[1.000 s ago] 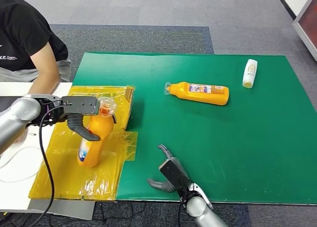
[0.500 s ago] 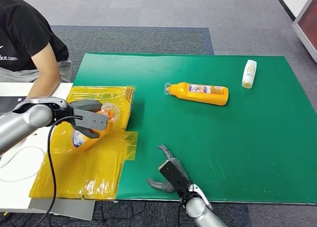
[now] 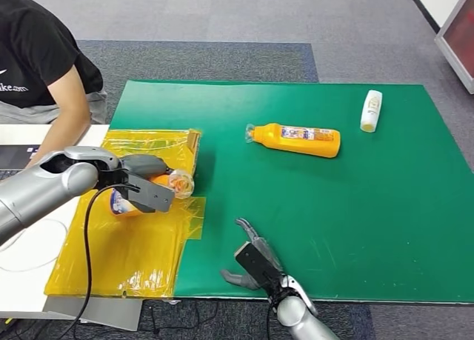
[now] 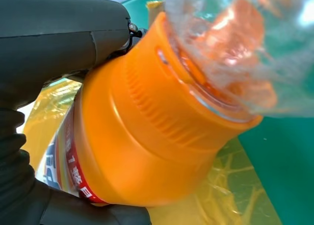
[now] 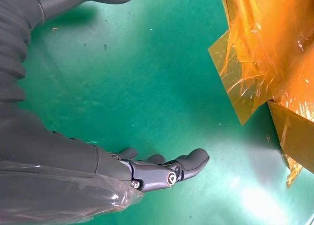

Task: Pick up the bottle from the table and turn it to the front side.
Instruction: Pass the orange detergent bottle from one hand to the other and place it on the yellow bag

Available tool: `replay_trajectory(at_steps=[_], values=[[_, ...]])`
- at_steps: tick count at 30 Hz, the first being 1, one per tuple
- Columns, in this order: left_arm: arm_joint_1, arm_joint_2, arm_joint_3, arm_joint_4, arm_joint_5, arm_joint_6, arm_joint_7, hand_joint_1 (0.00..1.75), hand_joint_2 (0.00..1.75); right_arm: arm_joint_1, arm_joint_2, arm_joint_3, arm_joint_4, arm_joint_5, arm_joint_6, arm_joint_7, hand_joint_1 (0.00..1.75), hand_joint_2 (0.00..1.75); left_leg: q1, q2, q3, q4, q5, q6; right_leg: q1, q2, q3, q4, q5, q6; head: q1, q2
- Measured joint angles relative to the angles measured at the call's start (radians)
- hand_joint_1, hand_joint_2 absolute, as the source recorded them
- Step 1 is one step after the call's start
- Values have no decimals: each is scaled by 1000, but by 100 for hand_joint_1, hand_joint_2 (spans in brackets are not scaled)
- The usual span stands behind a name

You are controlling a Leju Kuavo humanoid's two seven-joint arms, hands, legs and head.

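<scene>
**Operator:** At the left of the head view, what is the left hand (image 3: 140, 184) doing?

**Technician:** It grips the orange bottle (image 3: 131, 195) around its shoulder, near the cap. The left wrist view shows a dark finger across one side of the bottle (image 4: 148, 137) and the thumb under the other, so the hold is a wrap, not a pinch. The bottle lies near horizontal, with its clear cap (image 3: 181, 183) pointing toward frame centre and its labelled base toward the left edge.

**Operator:** Why that attitude?

**Technician:** Judged from the task, a shoulder grasp lets the wrist roll the bottle about its long axis to bring the front label around. The label looks only partly turned, so the rotation appears unfinished.

**Operator:** What is below it?

**Technician:** A yellow plastic sheet (image 3: 128, 251) overlapping the left edge of the green mat (image 3: 346, 221). Whether the bottle touches the sheet cannot be told.

**Operator:** And the right hand (image 3: 252, 260)?

**Technician:** At lower centre, fingers spread, holding nothing, low over the mat. A second orange bottle (image 3: 296, 140) lies on its side at upper centre, and a white bottle (image 3: 372, 110) at upper right. A person's arm (image 3: 69, 121) sits at upper left.
</scene>
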Motion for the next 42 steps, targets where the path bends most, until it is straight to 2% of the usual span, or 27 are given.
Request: replay_trajectory(at_steps=[9,14,19,22,23,26,27,29,33,37,41,42], values=[[94,14,60,12,-12,110,-36,175,175,-30,42,9,46,46,11,7,0,175,0,1,3,-2,1,-2,0,1,1,1,1,-2,0,0],[171,14,131,22,-80,173,-36,175,175,-41,61,20,71,57,22,3,0,175,0,1,4,-3,2,-4,1,2,1,1,2,-5,0,0],[273,0,217,75,-179,242,-32,175,175,-53,72,28,94,66,35,-2,0,175,1,2,3,-3,5,-5,1,2,-2,1,4,-6,0,0],[308,-11,270,100,-220,272,-33,175,175,-62,78,34,107,73,41,-4,0,175,1,2,2,-3,6,-4,1,2,-1,2,4,-6,0,0],[317,-16,286,106,-239,284,-34,146,175,-65,80,36,111,75,43,-4,0,175,1,2,2,-3,5,-4,1,2,-1,2,4,-6,0,0],[354,-34,336,123,-307,335,-28,15,175,-69,83,39,118,78,46,-2,0,175,1,2,3,-3,4,-4,1,2,-1,1,3,-6,0,0],[367,-43,354,129,-328,353,-25,0,175,-71,83,39,119,79,46,-1,0,175,1,2,3,-3,4,-4,1,2,-1,1,3,-6,0,0],[392,-64,387,144,-365,378,-18,0,175,-72,84,39,121,81,45,3,0,175,1,2,2,-3,4,-4,1,2,-2,1,3,-5,0,0],[413,-117,435,179,-429,397,-13,0,0,-66,82,36,121,83,37,6,0,175,1,1,1,-3,5,-3,1,1,-3,1,3,-5,0,0],[405,-177,457,213,-475,412,4,0,0,-51,72,21,110,81,32,2,0,175,0,0,1,-3,5,-2,0,-1,-2,1,3,-4,0,0],[399,-224,468,227,-494,422,19,0,175,-32,58,4,91,80,36,-1,0,175,0,-1,1,-3,4,-1,0,-1,-1,0,3,-2,0,0],[397,-233,470,228,-499,427,22,0,175,-26,55,0,86,80,37,-1,0,175,0,-1,1,-3,4,-1,-1,-1,-1,0,3,-2,0,0]])
